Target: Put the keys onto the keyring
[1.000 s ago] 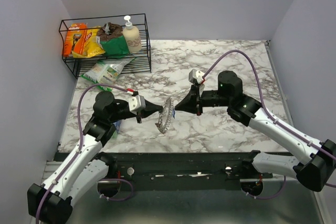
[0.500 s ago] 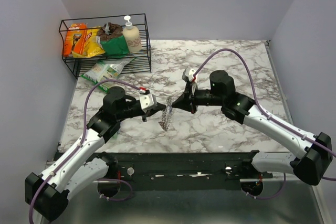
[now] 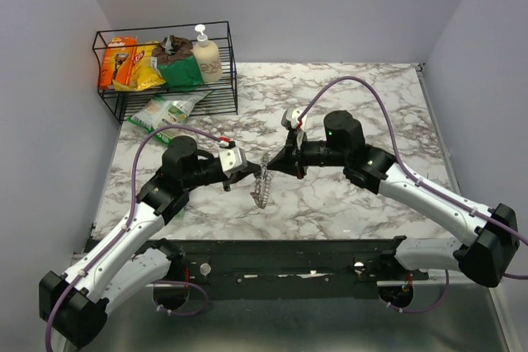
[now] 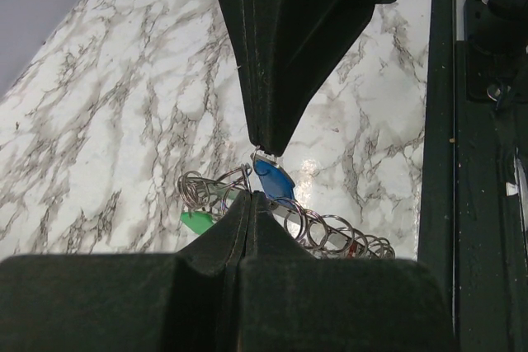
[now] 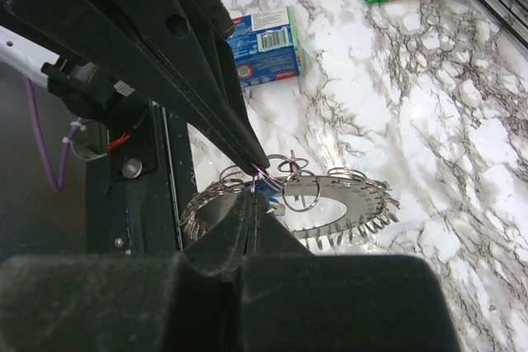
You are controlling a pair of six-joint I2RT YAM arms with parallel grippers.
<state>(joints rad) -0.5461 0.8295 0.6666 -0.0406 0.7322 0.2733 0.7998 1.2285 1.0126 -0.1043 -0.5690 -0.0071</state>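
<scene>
Marble, white with grey veins, forms the table (image 3: 355, 113), and both black arms reach inward to meet above its middle. Between their tips the keyring (image 3: 262, 187) is raised and tipped on edge, a silvery disc with an open centre and many small wire loops around its rim. The left gripper (image 3: 250, 174) is clenched, its pointed fingers pressed together on one loop at the rim. The right gripper (image 3: 275, 166) is also clenched, and its tip pinches the top of the blue key (image 4: 272, 180), which sits right against the rim, touching the left gripper's tip. A green key (image 4: 196, 221) hangs further along the ring.

A small blue box (image 5: 266, 43) lies on the table beside the left arm. In the far left corner stands a wire basket (image 3: 162, 29) of packets and a pump bottle, with a green packet (image 3: 169, 111) lying just in front of it.
</scene>
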